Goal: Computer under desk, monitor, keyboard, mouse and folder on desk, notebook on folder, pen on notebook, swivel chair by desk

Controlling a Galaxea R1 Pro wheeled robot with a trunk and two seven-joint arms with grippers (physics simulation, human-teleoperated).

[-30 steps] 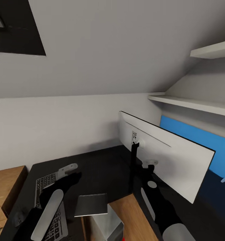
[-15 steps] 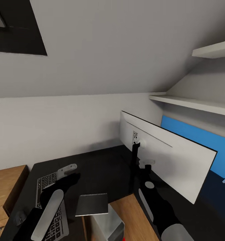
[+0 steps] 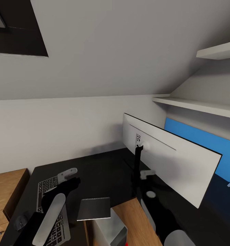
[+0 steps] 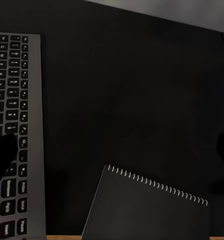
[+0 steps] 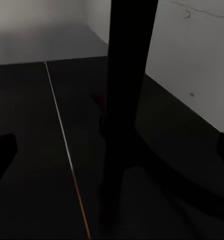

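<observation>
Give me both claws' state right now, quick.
Left claw: open, holding nothing, above the keyboard.
Right claw: open, holding nothing, by the monitor stand.

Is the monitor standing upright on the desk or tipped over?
Upright. The monitor stands on its black stand, foot planted on the desk; the right wrist view shows the stand's post rising straight from the foot.

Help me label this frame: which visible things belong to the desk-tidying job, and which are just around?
Job: monitor, keyboard, mouse, notebook, computer, desk.
Around: wall shelves, blue wall panel, oak cabinet.
</observation>
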